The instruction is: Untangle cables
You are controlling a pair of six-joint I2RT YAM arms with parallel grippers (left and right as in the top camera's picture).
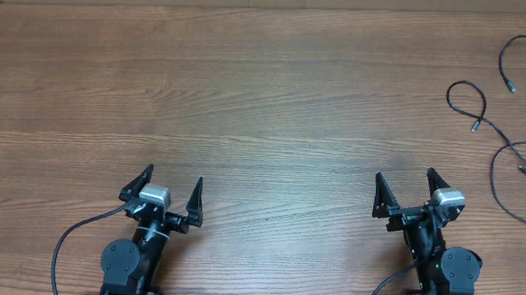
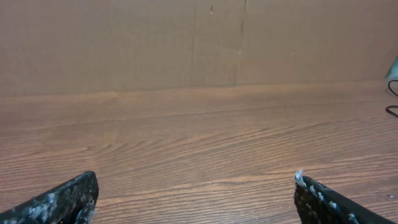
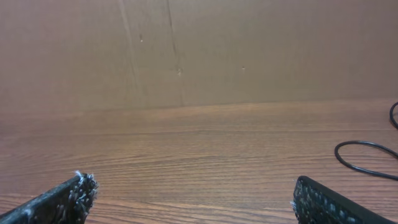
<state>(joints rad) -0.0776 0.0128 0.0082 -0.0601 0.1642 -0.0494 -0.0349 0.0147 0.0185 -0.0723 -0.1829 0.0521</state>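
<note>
Cables (image 1: 503, 138) lie in loose loops at the far right of the table (image 1: 265, 94), nearer the right pincer (image 1: 404, 173) (it and the left pincer (image 1: 174, 174) both gape, empty). They look thin, limp and light, so I'd pinch near a plug end.

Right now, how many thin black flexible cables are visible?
3 thin black cables, far right: top one, looped middle one, lowest one. All leave frame; more may be hidden.

my left gripper (image 1: 173, 176) and right gripper (image 1: 405, 175) sit at the table's (image 1: 274, 95) near edge, well apart. the cables (image 1: 449, 93) lie on the table's far right side, ahead of my right gripper.
</note>
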